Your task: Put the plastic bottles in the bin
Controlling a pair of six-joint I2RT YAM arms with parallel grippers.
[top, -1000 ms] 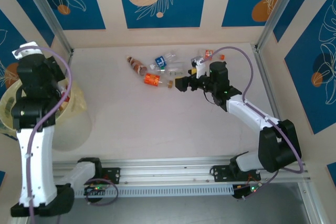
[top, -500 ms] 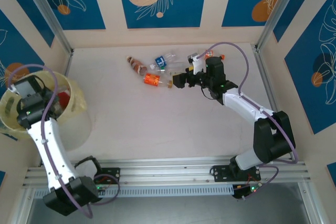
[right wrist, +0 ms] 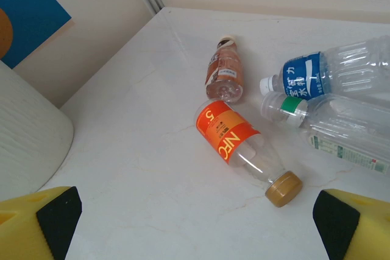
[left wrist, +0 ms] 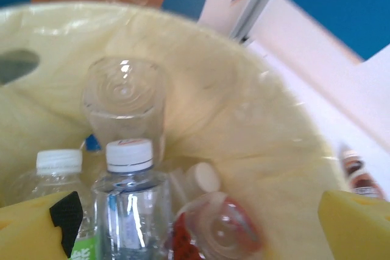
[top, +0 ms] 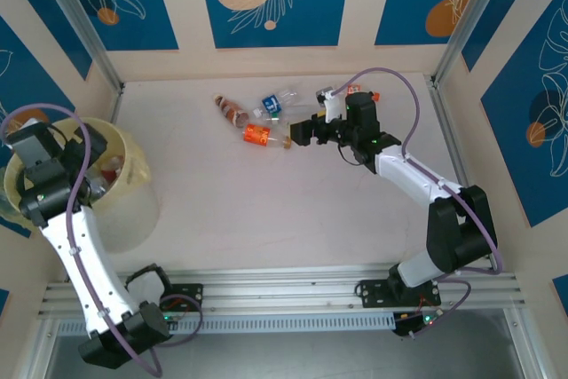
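Light: bright, even — shadows faint and soft.
Glare: small highlights on the bottles (left wrist: 131,211) in the bin (left wrist: 262,150).
Focus: left wrist view blurry; right wrist view sharp.

**Readable Print on the Bottles**

On the tabletop (right wrist: 152,205), the orange-labelled bottle (right wrist: 228,133) carries white letters "NFC" along its label, with what looks like a "5" beside them; the blue-labelled bottle (right wrist: 304,76) bears white East Asian characters, too small to read surely; the green-banded bottle (right wrist: 341,129) shows fine print, illegible; the brown-labelled bottle (right wrist: 223,71) likewise; labels inside the bin (left wrist: 262,120) are blurred.
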